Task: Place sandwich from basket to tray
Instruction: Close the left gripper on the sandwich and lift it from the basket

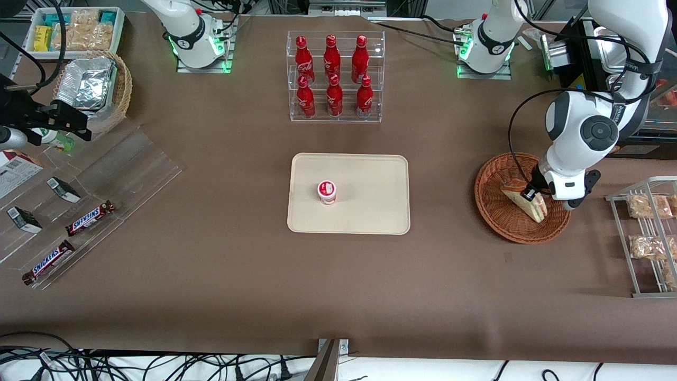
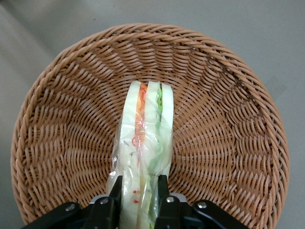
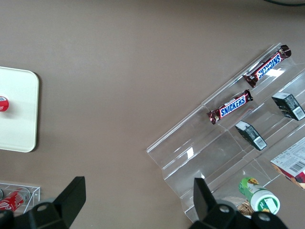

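Two fingers [image 2: 114, 200] of gripper [image 2: 138, 202] apparently clamped on sandwich [image 2: 145, 138] inside basket [image 2: 228, 95]. Next: lift clear, carry to tray [image 1: 370, 174], beside cup [image 1: 327, 191].

Lighting: even, bright, overhead; my shadows soft. Glare on crinkled silver foil containers [image 1: 87, 82]. My gripper [image 2: 138, 202], down in the round reddish-brown wicker basket [image 2: 228, 124], slightly soft-focused; weave sharp.
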